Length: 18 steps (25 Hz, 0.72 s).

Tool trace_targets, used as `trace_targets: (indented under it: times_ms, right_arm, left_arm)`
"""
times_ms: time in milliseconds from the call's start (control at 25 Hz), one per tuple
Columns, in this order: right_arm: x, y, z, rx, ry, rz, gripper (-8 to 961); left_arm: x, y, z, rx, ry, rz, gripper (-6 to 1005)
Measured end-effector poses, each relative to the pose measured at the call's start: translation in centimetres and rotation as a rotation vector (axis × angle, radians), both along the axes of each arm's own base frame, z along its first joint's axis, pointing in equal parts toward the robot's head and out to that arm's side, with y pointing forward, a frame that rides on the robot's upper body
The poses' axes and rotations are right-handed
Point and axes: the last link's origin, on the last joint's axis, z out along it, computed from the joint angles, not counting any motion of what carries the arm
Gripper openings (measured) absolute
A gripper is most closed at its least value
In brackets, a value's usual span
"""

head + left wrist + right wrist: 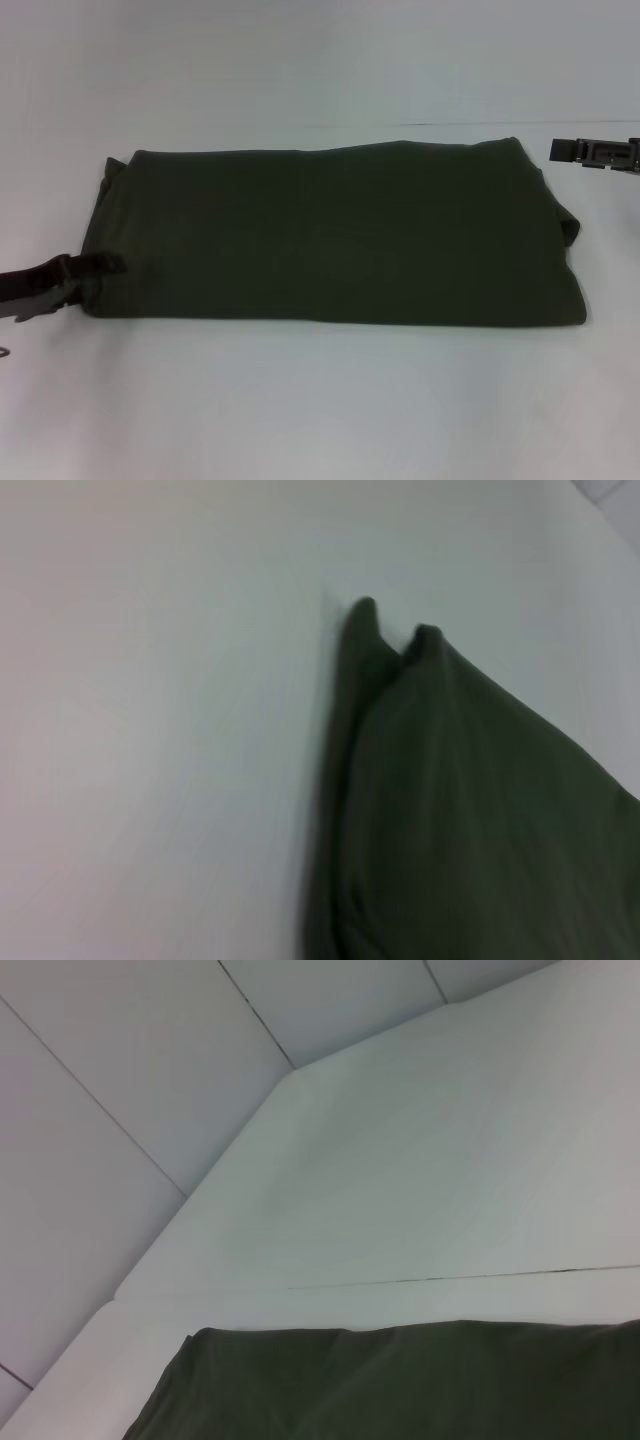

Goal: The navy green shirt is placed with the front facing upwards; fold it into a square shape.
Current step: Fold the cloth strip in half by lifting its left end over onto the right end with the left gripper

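The navy green shirt (335,235) lies on the white table (320,400), folded into a wide rectangle with its long side across the head view. The fabric that faces up is plain dark olive; no lettering, label or tag can be read on it in any view. Its near edge is straight and thick, with several layers one on another. At the right end a small flap of cloth comes out from under the top layer. At the left end the layers are bunched and a little uneven.

The left gripper (100,268) comes in low from the left edge of the head view, and its dark fingers (108,265) lie on the near left corner of the shirt. I cannot tell if they pinch the cloth or only touch it. The left wrist view shows this end of the shirt, with two small peaks of fabric standing up.

The right gripper (590,152) is beside the far right corner of the shirt, apart from the cloth; whether it is open I cannot tell.
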Motion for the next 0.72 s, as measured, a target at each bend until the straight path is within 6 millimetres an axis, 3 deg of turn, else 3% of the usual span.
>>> trace_targets:
  times_ms: [360, 720]
  right_arm:
    - [0.0, 0.0, 0.0, -0.002, 0.001, 0.001, 925]
    - [0.2, -0.1, 0.0, 0.001, -0.001, -0.004, 925]
  left_arm:
    - [2.1, 1.0, -0.9, -0.024, -0.028, -0.072, 880]
    - [1.5, 0.6, -0.6, -0.011, -0.018, -0.057, 880]
